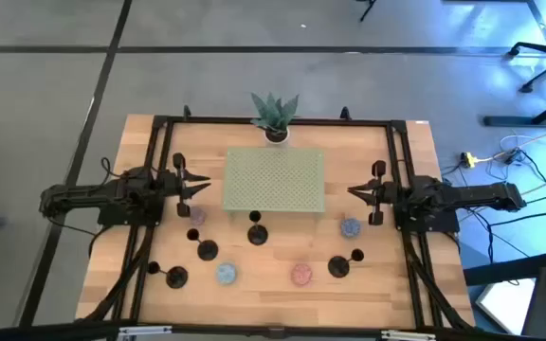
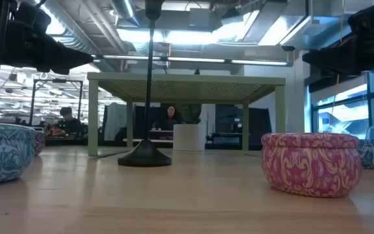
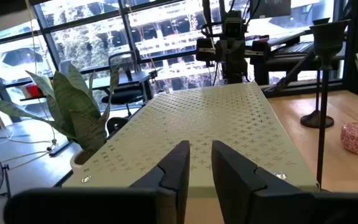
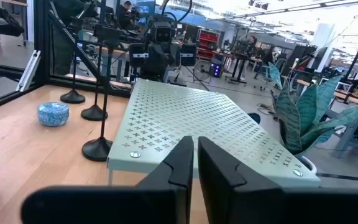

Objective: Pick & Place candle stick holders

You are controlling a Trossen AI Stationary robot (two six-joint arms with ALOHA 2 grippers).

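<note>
Several black candle stick holders stand upright on their round bases on the wooden table, near of the green shelf: one at the middle [image 1: 256, 234], two toward the near left [image 1: 207, 250] [image 1: 175, 277], one toward the near right [image 1: 338, 267]. In the low view one holder [image 2: 147, 156] stands before the shelf. My left gripper [image 1: 205, 182] hovers at the shelf's left end, fingers [image 3: 182, 165] close together with only a slit between them and nothing in it. My right gripper [image 1: 351, 192] hovers at the shelf's right end, shut and empty [image 4: 194, 155].
A pale green perforated shelf [image 1: 273, 180] on legs stands at the table's middle, with a potted plant [image 1: 275, 116] at the far edge behind it. Round patterned tins lie about: purple [image 1: 197, 216], blue [image 1: 227, 274], pink [image 1: 300, 275], blue [image 1: 350, 227]. A black frame [image 1: 159, 121] borders the table.
</note>
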